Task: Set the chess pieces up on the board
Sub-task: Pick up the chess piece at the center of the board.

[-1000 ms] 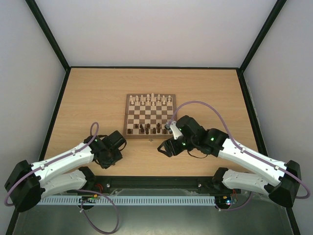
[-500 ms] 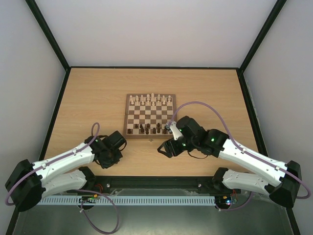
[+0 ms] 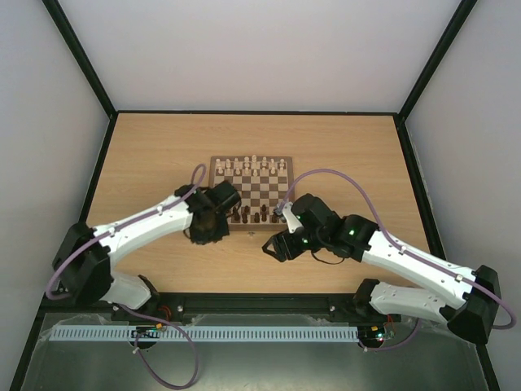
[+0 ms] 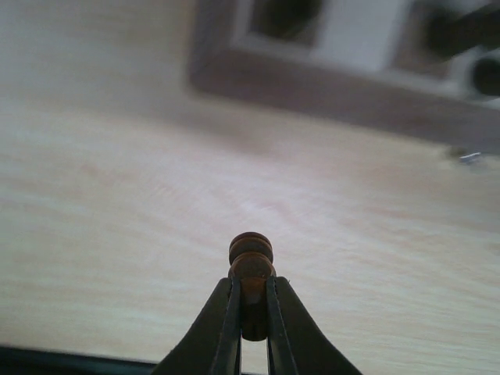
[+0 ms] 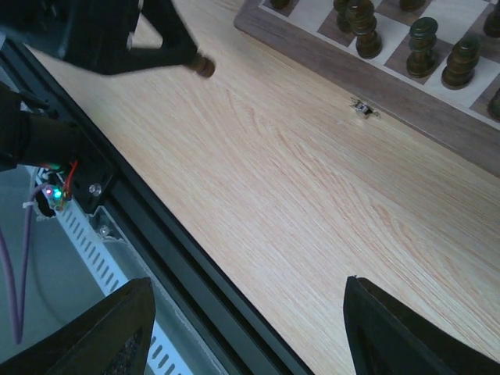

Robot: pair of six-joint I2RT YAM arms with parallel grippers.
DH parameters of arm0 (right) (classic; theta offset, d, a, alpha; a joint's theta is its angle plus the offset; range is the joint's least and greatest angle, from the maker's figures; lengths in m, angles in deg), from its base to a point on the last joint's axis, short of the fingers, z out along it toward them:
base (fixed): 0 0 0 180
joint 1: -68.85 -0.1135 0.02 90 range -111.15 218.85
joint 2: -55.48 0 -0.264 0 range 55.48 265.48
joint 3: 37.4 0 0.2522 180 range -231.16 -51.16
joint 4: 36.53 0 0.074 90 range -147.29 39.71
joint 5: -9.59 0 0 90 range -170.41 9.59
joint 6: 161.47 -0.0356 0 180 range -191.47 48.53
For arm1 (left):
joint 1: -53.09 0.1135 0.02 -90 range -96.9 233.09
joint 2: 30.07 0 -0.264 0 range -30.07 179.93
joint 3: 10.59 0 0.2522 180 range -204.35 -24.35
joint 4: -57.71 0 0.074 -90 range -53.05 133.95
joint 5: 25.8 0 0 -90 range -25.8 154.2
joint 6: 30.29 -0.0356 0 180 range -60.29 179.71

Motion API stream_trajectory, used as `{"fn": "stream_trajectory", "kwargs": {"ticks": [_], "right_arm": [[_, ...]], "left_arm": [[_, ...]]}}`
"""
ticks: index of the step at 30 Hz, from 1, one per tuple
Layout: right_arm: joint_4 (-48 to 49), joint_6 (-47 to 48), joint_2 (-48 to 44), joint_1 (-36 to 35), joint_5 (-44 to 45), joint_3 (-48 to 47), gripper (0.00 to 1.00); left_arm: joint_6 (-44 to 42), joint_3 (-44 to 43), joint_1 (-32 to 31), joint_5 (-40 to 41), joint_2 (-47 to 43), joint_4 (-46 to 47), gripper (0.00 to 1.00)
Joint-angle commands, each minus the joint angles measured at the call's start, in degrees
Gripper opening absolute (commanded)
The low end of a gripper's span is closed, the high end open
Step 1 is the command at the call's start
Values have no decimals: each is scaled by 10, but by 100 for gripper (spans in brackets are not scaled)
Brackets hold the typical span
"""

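Dark brown chessman [image 4: 251, 254]: clamped in the closed tips of the left gripper [image 4: 251, 285], over the wooden table [image 3: 163, 147] beside the chessboard [image 3: 252, 194], at its lower-left corner. Left arm stretched diagonally up-right. Right gripper [image 5: 250, 328]: jaws apart, empty, below board's near edge.

Left gripper [image 4: 251, 295] pinched shut (reaching forward) — right gripper [image 5: 250, 312] spread wide.

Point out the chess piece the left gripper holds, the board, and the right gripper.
chess piece [image 4: 251, 258]: left wrist view, on its round head.
board [image 3: 252, 189]: top view, on a bare middle square.
right gripper [image 5: 248, 283]: right wrist view, in the gap midway between its open fingers.
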Motion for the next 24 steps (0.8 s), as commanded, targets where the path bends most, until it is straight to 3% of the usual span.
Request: {"fn": "stream_trajectory", "kwargs": {"ticks": [1,10,17,24], "right_arm": [[-9,0,11,-4,29,3,67],[-19,-8,38,-4,75,-1,67],[-21,-12,48,-4,93,-1,67],[-21,-12,54,-3,97,-1,67]], "left_arm": [[-145,-116,4,34,80,-67,3],[-305,-238,41,58,195,-71,4],[-351,-238,85,45,209,-29,4],[-362,-235,86,13,223,-7,4]]}}
